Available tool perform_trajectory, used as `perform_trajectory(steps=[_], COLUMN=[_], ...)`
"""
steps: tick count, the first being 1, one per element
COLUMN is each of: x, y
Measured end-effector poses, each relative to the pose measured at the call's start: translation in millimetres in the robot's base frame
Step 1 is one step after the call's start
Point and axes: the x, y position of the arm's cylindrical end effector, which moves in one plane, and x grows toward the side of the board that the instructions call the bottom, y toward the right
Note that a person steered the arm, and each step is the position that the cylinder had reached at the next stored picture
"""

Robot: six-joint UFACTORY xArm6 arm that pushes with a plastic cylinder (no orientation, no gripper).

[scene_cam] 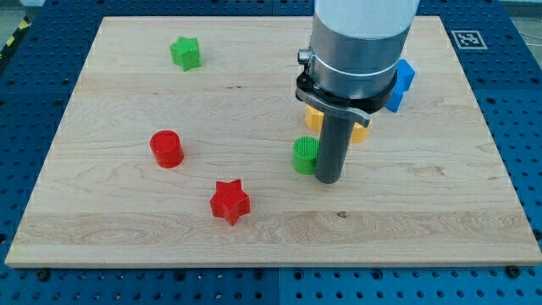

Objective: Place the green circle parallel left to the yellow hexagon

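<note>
The green circle (305, 155) is a short green cylinder near the middle of the wooden board (127, 220). The yellow hexagon (314, 118) lies just above it toward the view's top, mostly hidden behind the arm; a yellow edge also shows at the arm's right side. My tip (328, 179) stands on the board right beside the green circle, at its right side, touching or nearly touching it.
A green star (185, 52) sits at the upper left. A red cylinder (167, 148) is at the left and a red star (229, 202) at the lower middle. A blue block (400, 83) is partly hidden behind the arm at the upper right.
</note>
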Motion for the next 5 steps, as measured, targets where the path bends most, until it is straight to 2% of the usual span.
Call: perform_trajectory(steps=[3, 5], x=[-0.1, -18.7], y=[-13.9, -32.7])
